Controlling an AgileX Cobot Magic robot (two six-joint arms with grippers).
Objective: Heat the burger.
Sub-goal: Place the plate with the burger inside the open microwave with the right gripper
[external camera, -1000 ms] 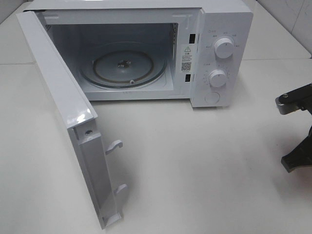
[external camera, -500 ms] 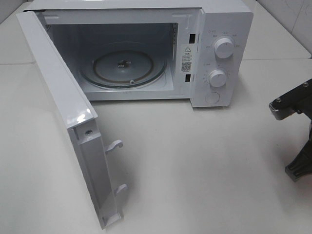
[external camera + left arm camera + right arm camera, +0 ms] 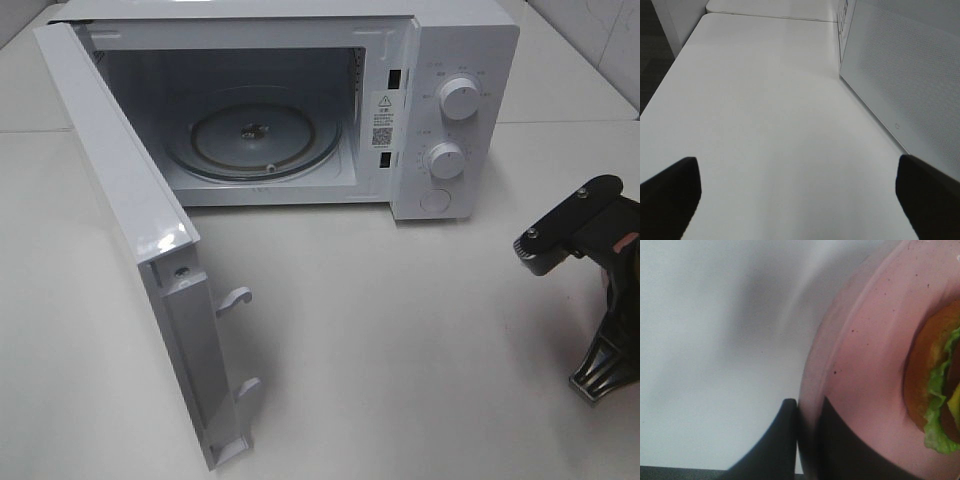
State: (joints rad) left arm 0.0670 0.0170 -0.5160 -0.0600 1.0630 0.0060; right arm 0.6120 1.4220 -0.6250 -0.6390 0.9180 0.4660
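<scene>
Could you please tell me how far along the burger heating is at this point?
Done: the door of the microwave stands wide open and the glass turntable is bare. In hand: the right gripper is shut on the rim of the pink plate carrying the burger, outside the microwave. Remaining: set the plate inside, close the door, turn the knobs. The left gripper is open and empty.
</scene>
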